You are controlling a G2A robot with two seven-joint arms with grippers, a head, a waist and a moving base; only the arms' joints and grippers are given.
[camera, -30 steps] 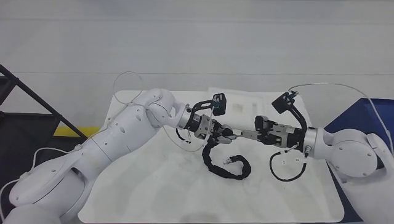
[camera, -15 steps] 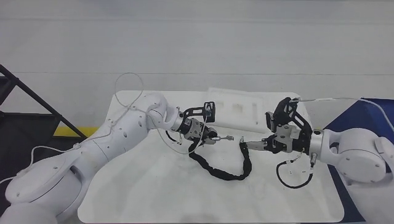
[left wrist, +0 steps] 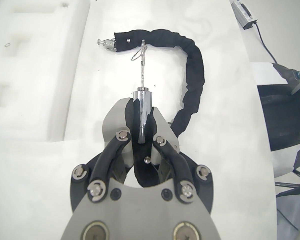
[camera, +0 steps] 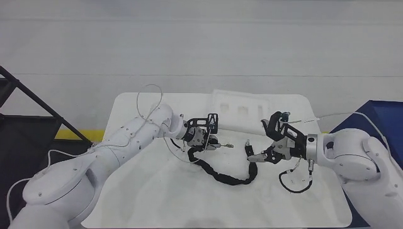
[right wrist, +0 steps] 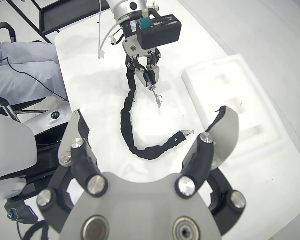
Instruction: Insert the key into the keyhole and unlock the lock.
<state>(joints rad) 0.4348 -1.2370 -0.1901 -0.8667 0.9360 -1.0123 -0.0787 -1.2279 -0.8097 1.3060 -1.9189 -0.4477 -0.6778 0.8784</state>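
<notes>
My left pincer is clamped tight on the lock's chrome cylinder. The key sits in the keyhole, ring dangling. The chain's pin end lies free on the surface, so the lock looks released. My right pincer hangs wide open and empty near that pin end. Note: hold the cylinder steady and keep the right pincer clear of the key ring.

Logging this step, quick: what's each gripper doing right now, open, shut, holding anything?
Left gripper: shut on the lock cylinder, key sticking out of its end.
Right gripper: open, holding nothing.
</notes>
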